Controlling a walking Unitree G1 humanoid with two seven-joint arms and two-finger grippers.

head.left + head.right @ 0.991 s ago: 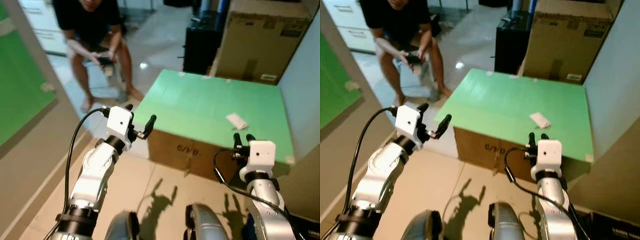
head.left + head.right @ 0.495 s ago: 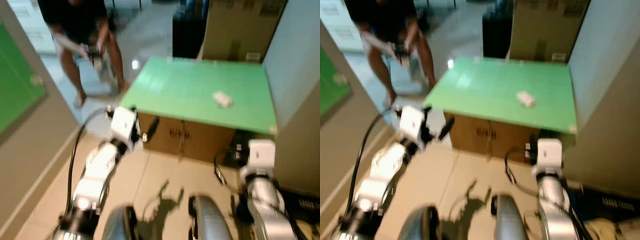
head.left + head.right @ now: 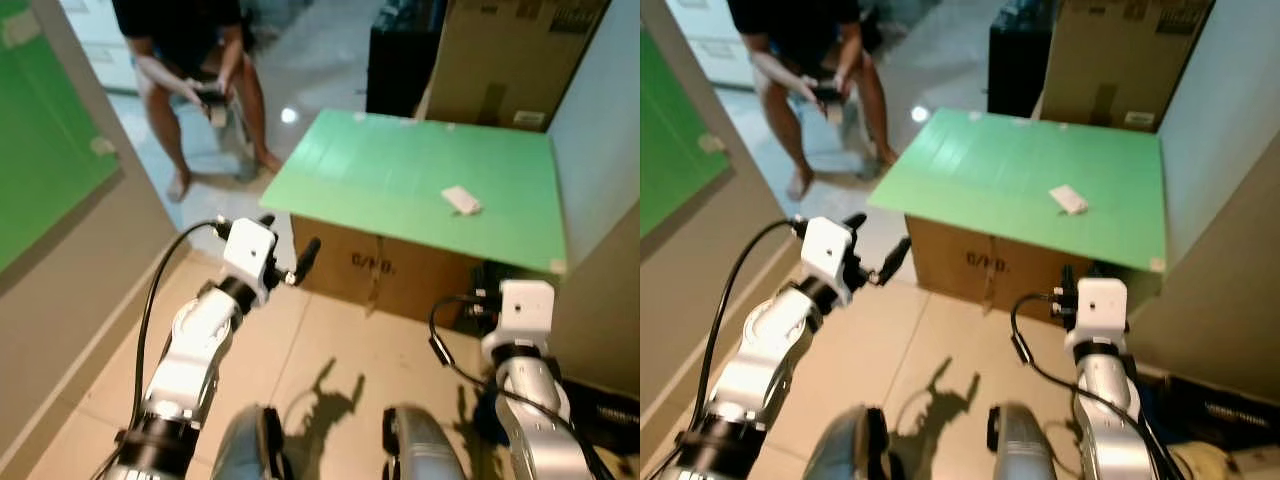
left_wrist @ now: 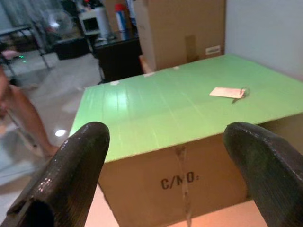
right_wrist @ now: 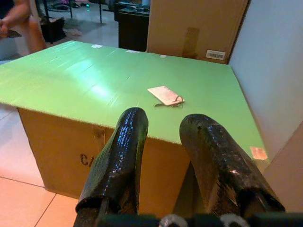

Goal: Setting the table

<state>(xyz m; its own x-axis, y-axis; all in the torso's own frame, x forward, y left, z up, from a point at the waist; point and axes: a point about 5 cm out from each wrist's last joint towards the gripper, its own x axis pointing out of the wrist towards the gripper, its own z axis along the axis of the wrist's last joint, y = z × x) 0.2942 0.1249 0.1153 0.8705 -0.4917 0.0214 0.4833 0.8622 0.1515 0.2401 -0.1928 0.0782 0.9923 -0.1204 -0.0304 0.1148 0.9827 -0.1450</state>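
Green panel (image 3: 40, 150): stands at the far left, against a grey wall.
Person (image 3: 190, 50): sits at the upper left on the tiled floor's far side, both hands around a small dark object; legs bare.
Left gripper (image 3: 288, 248): raised in the air above the floor, short of the box's left front corner; fingers (image 4: 71, 175) spread wide apart, nothing between them.
Floor (image 3: 300, 350): beige tiles, with the shadows of the arms on them.
Box (image 3: 400, 285): brown cardboard, printed "C/NO." on its front, standing ahead of the robot and serving as the table.
Green top (image 3: 420, 185): a flat green sheet covering the box.
Tag (image 3: 461, 200): small, white, with a thin string; lies flat on the green top toward its right side, well apart from both grippers.
Black cabinet (image 3: 400, 60): behind the box, beside a big carton (image 3: 510, 55) with a white label.
Right gripper (image 5: 163, 142): held low in front of the box's right front part, pointing toward the tag; fingers (image 5: 118, 151) a narrow gap apart, gripping nothing.
Wall (image 3: 600, 130): pale, along the right edge of the green top.
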